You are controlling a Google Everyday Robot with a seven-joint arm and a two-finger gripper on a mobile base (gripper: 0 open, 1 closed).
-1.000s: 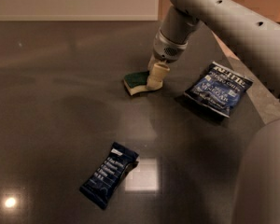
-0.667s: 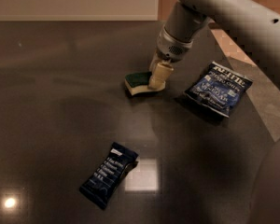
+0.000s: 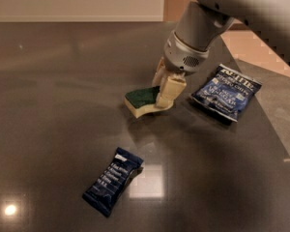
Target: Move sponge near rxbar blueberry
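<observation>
The sponge [image 3: 141, 99], dark green on top with pale yellow foam below, is near the middle of the dark table, tilted with its right end raised. My gripper [image 3: 165, 94] comes down from the upper right, and its cream fingers [image 3: 169, 88] are closed on the sponge's right end. The rxbar blueberry [image 3: 113, 180], a slim dark navy wrapper with white text, lies flat nearer the camera, down and left of the sponge and well apart from it.
A wider blue chip bag [image 3: 227, 92] with white lettering lies just right of the gripper. The dark table [image 3: 48, 120] ends at an edge on the right, with a grey floor strip [image 3: 280, 105] beyond. My arm fills the upper right.
The gripper has carried the sponge a little toward the camera and the rxbar blueberry, and the sponge's right end is now tilted up. The bar and the chip bag have not moved.
</observation>
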